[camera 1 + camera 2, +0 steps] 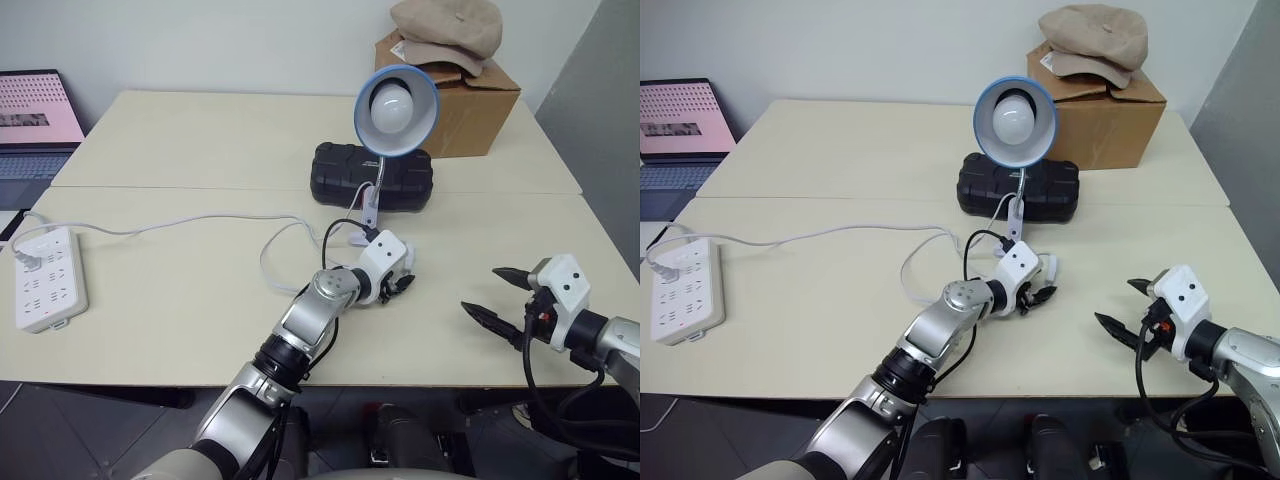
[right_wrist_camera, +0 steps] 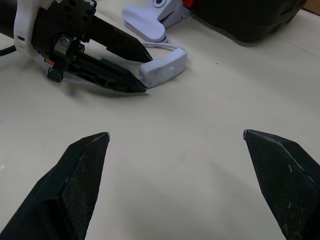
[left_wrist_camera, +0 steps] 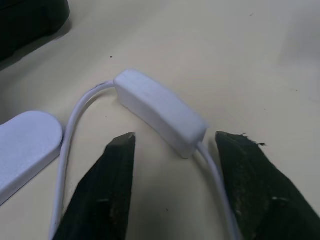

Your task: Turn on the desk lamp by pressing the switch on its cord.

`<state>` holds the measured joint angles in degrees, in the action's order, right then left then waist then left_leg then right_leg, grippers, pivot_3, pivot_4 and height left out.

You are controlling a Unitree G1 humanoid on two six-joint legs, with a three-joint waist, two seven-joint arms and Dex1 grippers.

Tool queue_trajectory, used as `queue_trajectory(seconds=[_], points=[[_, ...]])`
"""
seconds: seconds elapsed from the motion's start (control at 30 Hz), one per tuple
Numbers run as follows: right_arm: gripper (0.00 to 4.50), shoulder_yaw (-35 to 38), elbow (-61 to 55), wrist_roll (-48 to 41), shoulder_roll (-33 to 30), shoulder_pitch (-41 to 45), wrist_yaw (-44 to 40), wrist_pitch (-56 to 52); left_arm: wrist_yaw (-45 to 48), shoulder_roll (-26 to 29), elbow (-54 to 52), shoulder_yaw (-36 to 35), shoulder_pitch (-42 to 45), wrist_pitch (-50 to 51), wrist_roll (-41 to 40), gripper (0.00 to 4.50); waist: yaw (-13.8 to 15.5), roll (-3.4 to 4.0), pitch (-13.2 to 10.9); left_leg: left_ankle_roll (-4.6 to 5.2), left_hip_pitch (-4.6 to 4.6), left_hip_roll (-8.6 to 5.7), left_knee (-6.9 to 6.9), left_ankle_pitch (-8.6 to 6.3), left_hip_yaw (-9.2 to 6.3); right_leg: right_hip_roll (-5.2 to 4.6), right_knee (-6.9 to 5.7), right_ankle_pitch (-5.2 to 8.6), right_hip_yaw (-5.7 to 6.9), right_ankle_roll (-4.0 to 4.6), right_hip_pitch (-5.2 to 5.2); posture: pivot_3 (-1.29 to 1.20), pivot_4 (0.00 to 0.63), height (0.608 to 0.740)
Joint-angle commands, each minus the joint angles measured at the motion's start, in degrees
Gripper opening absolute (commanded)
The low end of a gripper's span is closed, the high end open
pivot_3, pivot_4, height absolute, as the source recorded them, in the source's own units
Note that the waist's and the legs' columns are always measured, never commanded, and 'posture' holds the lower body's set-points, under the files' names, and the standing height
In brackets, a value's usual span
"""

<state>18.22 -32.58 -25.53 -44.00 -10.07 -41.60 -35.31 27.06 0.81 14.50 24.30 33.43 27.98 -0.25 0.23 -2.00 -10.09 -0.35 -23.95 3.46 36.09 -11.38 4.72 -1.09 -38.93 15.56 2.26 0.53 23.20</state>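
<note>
Straddling the switch [image 3: 161, 111], the left tool [image 2: 142, 70] had its two black fingers apart on either side of the near end, not yet clenched on it. The switch lay flat on the bench [image 1: 180, 300], near the middle of its front half, just in front of the desk lamp's [image 1: 395, 105] white clip base. It looked light, hard and smooth, likely to skid or tilt on its limp cord [image 3: 67, 145]; squeezing its broad faces squarely seemed the safest hold. The right tool [image 1: 508, 297] hung released, fingers wide, toward the front right corner. No readable writing showed on the switch or lamp.
</note>
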Motion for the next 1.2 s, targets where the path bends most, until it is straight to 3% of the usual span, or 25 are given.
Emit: queue_trajectory(seconds=[0.03, 0.27, 0.3, 0.53, 0.9, 1.03, 1.2], points=[[4.5, 0.4, -0.84, -0.07, -0.24, 0.71, -0.15, 1.46, -0.08, -0.36, -0.47, -1.12, 0.87, -1.68, 0.52, 1.52, -0.01, 0.0, 0.0, 0.0, 0.0, 0.0, 0.0, 0.0, 0.0, 0.0, 0.0, 0.0, 0.0, 0.0, 0.0, 0.0, 0.15, 0.74], [4.5, -0.17, -0.38, 0.07, -0.07, 1.03, 0.03, 2.2, 1.0, 2.43, -5.93, -2.71, -1.52, -0.2, -0.58, 0.05, -0.15, 0.0, 0.0, 0.0, 0.0, 0.01, 0.0, 0.0, 0.0, 0.0, 0.0, 0.0, 0.0, 0.0, 0.0, 0.0, 0.15, 0.74], [4.5, -0.36, -0.28, 0.13, -0.02, 1.15, 0.08, 2.33, 1.57, 3.22, -7.93, -3.41, -2.3, 0.66, -1.36, 0.01, -0.24, 0.0, 0.0, 0.0, 0.0, 0.02, -0.01, 0.0, 0.0, 0.0, 0.0, 0.0, 0.0, 0.0, 0.0, 0.0, 0.15, 0.74], [4.5, -1.31, 0.1, -0.16, 0.08, 2.23, -0.11, 2.69, 7.04, 10.47, -22.73, -9.33, -8.37, 6.86, -7.94, 0.01, -0.36, 0.0, 0.0, 0.0, 0.01, 0.06, -0.01, 0.0, 0.02, 0.0, -0.01, 0.0, -0.01, 0.01, 0.0, 0.0, 0.15, 0.74], [4.5, -4.78, -0.6, -2.28, -0.12, 5.41, -1.76, 1.58, 13.73, 16.5, -35.01, -21.2, -16.41, 15.93, -25.57, 0.01, -0.3, 0.01, 0.0, -0.01, 0.02, 0.09, -0.01, 0.0, 0.04, -0.01, -0.01, 0.0, 0.0, 0.01, 0.0, 0.0, 0.15, 0.74], [4.5, -6.03, -1.03, -2.6, -0.3, 5.93, -2.11, 1.37, 17.92, 24.29, -36.7, -21.44, -20.17, 12.39, -24.27, 0.01, -0.43, 0.01, 0.0, -0.01, 0.04, 0.1, -0.01, 0.0, 0.03, 0.0, -0.01, 0.0, -0.01, 0.01, 0.0, 0.0, 0.15, 0.74], [4.5, -8.28, -2.68, -2.53, -0.54, 5.86, -2.93, 1.25, 24.42, 36.3, -33.29, -16.99, -23.93, -3.71, -14.15, 0.01, -0.28, 0.01, 0.0, -0.02, 0.07, 0.14, -0.06, -0.01, 0.02, 0.02, -0.03, 0.04, 0.01, 0.1, 0.04, 0.0, 0.15, 0.74]])
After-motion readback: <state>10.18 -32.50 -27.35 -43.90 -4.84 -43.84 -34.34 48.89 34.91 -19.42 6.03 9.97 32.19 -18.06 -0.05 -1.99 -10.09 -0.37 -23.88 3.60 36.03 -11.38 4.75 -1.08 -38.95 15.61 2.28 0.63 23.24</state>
